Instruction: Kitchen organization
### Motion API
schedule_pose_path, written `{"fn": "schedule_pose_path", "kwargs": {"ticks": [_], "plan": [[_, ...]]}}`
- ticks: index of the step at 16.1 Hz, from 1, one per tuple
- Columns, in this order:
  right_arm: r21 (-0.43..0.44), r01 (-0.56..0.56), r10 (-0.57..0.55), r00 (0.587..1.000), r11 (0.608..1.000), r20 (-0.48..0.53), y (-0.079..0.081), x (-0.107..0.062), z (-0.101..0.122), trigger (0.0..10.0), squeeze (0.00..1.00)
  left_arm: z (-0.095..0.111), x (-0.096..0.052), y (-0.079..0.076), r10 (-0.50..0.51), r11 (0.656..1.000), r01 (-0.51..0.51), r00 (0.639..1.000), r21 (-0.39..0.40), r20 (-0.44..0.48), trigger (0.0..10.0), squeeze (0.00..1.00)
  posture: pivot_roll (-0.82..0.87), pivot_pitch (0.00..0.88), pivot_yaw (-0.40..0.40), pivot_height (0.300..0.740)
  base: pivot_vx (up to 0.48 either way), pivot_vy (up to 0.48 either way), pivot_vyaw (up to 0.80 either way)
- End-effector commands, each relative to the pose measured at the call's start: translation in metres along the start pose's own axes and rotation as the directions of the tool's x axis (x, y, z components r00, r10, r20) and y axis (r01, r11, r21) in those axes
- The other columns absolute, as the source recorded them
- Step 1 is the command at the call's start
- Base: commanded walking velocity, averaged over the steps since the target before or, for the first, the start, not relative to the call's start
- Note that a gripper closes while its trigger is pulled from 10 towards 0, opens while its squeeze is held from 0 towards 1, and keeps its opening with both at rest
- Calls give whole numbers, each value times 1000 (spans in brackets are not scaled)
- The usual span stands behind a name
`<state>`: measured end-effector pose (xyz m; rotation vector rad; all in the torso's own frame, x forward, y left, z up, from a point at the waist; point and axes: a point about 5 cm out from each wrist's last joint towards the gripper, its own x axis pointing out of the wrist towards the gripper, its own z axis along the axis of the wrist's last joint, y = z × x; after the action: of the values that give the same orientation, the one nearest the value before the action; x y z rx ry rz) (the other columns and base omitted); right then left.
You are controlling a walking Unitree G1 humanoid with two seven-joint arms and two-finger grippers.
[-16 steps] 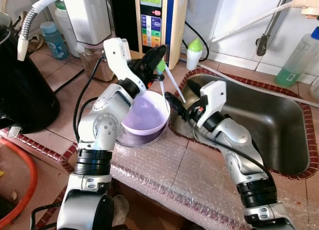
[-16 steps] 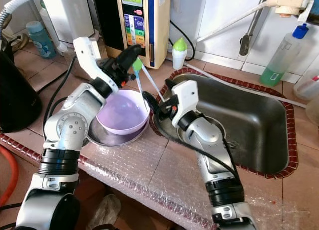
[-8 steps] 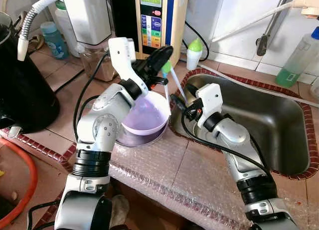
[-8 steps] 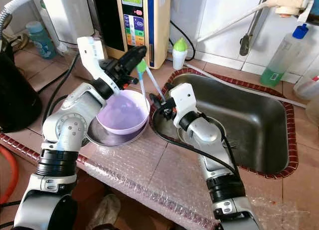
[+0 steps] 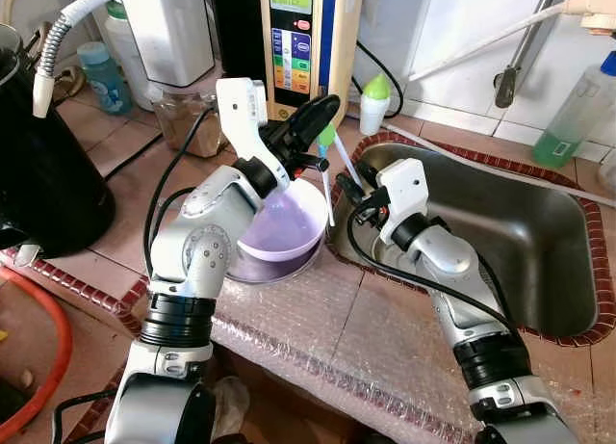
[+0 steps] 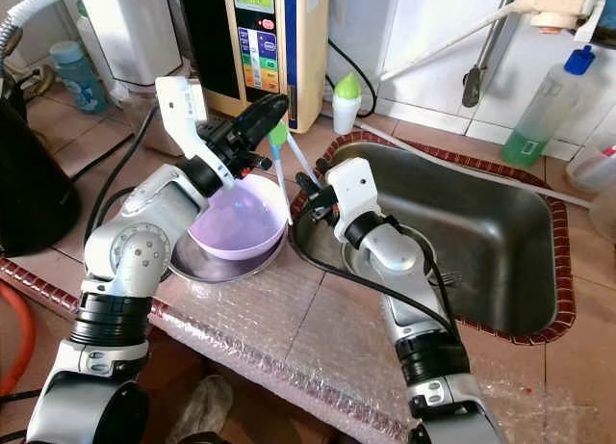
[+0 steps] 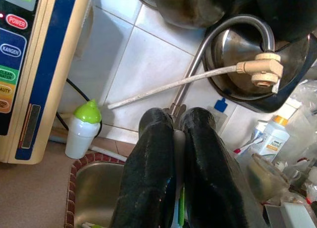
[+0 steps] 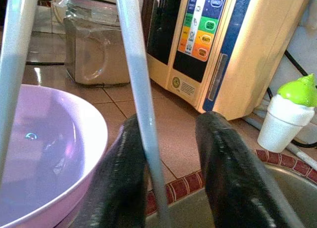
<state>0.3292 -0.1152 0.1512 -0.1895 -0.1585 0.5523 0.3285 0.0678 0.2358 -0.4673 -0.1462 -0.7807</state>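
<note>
My left gripper (image 5: 320,114) is shut on a green-tipped utensil (image 5: 327,136) held over the far rim of a purple bowl (image 5: 284,222). Two thin pale rods (image 5: 328,182) hang down from the green tip. The bowl rests on a metal plate (image 5: 243,269) beside the steel sink (image 5: 520,242). At the sink's left corner, my right gripper (image 5: 364,195) is open. In the right wrist view one rod (image 8: 141,104) passes between the right gripper's black fingers (image 8: 119,173), close to one of them. In the left wrist view the left gripper's fingers (image 7: 153,163) are pressed together on the green piece.
A water ioniser (image 5: 303,39), a small green-capped bottle (image 5: 375,102) and a glass jar (image 5: 178,121) stand behind the bowl. There is a black pot (image 5: 43,174) at the left and a green-liquid bottle (image 5: 568,117) at the far right. Bubble wrap (image 5: 327,338) covers the counter's front edge.
My left gripper has carried the utensil to the right, toward the sink corner. The right gripper has closed in on the hanging rods, so one now lies between its fingers.
</note>
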Motion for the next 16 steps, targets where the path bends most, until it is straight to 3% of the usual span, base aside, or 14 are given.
{"fn": "schedule_pose_path", "kwargs": {"ticks": [1,2,3,7,11,12,13,16], "plan": [[-15,30,-30,999,999,27,-7,2,7,0,0,0,-1,-2,-11,1000,11,1000,21,-11,902,0,-15,0,44,740,0,0,0],[-16,33,-33,999,999,29,-7,3,7,0,0,0,-1,-2,-11,1000,12,1000,23,-12,941,0,-15,0,44,740,0,0,0],[-16,34,-33,999,999,30,-7,3,6,0,0,-2,-1,1,1,1000,0,1000,30,-18,2078,0,-15,0,44,740,0,0,0],[-14,34,-34,999,999,26,-6,2,5,0,0,-6,-3,3,17,999,-16,999,38,-31,2314,0,-19,0,45,740,0,0,0],[-18,44,-43,999,999,18,-10,2,3,0,0,-7,-4,6,30,993,-24,998,116,-49,4667,0,-19,0,47,740,0,0,0],[-19,48,-47,999,999,12,-11,3,3,0,0,-8,-5,4,10,991,-2,998,131,-62,10000,937,-19,0,45,740,0,0,0],[-21,55,-55,998,998,4,-12,3,1,0,0,-10,-5,4,11,992,-3,998,127,-66,10000,1000,-19,0,45,740,0,0,0],[-31,117,-119,990,993,-68,-22,4,-9,0,0,-15,-8,5,19,983,-2,996,181,-91,10000,1000,-15,0,44,740,0,0,0]]}}
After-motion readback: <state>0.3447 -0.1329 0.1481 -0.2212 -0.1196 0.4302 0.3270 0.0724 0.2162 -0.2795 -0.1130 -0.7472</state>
